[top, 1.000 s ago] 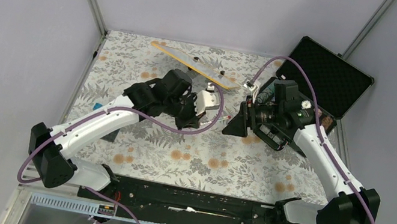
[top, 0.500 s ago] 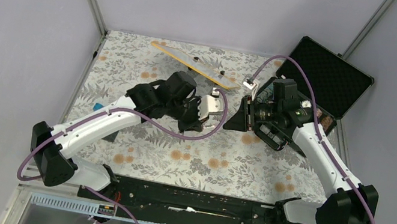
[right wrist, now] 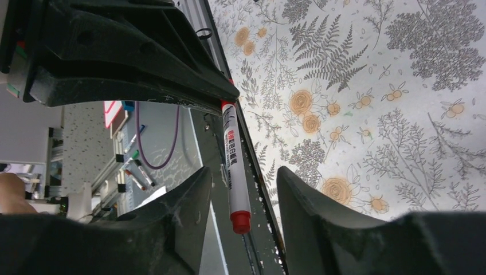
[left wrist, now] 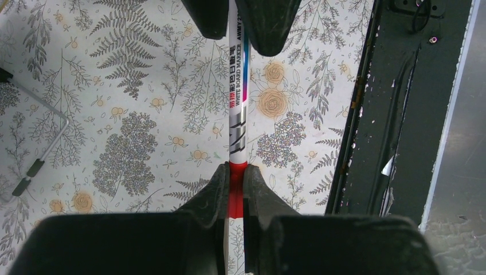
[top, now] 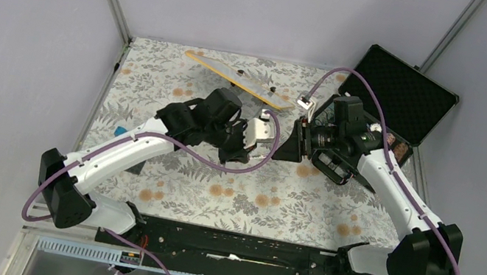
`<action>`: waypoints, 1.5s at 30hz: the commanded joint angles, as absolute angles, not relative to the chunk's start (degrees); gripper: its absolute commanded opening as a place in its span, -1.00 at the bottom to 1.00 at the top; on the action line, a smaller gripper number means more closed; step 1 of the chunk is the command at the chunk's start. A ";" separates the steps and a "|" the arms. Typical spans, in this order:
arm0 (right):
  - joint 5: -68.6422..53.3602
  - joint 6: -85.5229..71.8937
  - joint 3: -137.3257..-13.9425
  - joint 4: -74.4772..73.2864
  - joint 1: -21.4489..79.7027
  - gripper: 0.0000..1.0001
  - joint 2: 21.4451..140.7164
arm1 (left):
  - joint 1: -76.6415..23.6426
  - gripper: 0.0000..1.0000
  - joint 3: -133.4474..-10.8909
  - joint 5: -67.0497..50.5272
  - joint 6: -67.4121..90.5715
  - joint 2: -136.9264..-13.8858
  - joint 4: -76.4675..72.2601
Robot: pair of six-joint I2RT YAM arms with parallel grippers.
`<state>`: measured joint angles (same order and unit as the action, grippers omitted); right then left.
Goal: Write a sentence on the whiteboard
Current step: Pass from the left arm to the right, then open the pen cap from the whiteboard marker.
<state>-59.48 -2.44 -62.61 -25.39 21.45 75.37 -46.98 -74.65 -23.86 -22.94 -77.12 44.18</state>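
the whiteboard stands near the far edge of the tabletop, about midway along it, tilted and seen almost edge-on from above. its writing face does not show, so i cannot tell whether any of the sentence is on it yet.

the marker is held in the air over the middle of the tabletop, nearer than the board and apart from it. it has a white barrel with printed lettering and a red section at each end.

my left gripper has its jaws clamped on one red end. my right gripper faces it with jaws parted and straddling the other red end. the right wrist view shows a gap on each side, so there is no grip there yet.

an open black case sits at the far right corner and plays no part here.

step in hand, by my judgement: preparing the marker, most likely passing it from the left gripper to the right, before any stroke is made.

the next move calls for:
- closing the right jaws squarely on the red end without pushing the barrel sideways;
- opening the left jaws once the right ones have closed;
- taking the released marker away with the right gripper.

a skewed grip could twist the marker out of the right jaws.
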 commanded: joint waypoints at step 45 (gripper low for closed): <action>-69.21 10.70 -84.54 -41.58 14.94 -1.00 77.73 | -42.10 0.77 -96.40 -29.63 -25.04 -81.37 50.56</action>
